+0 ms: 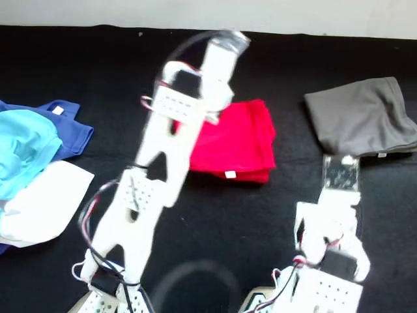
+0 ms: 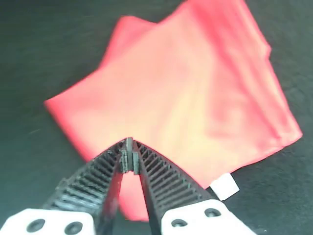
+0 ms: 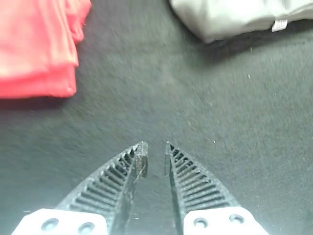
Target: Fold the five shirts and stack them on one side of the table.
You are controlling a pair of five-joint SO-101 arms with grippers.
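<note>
No readable text. White tag point(image 2: 225, 187) on red shirt point(image 2: 195, 93), second tag point(image 3: 279, 24) on grey shirt point(image 3: 230, 17) (both illegible, too small).

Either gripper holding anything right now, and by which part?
Nothing is held. Left gripper is shut, empty, above the red shirt; right gripper is open over the table.

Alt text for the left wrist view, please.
The left claw, closed, hangs over a folded red shirt lying on the black table. A small white tag sticks out along one edge of the shirt.
</note>
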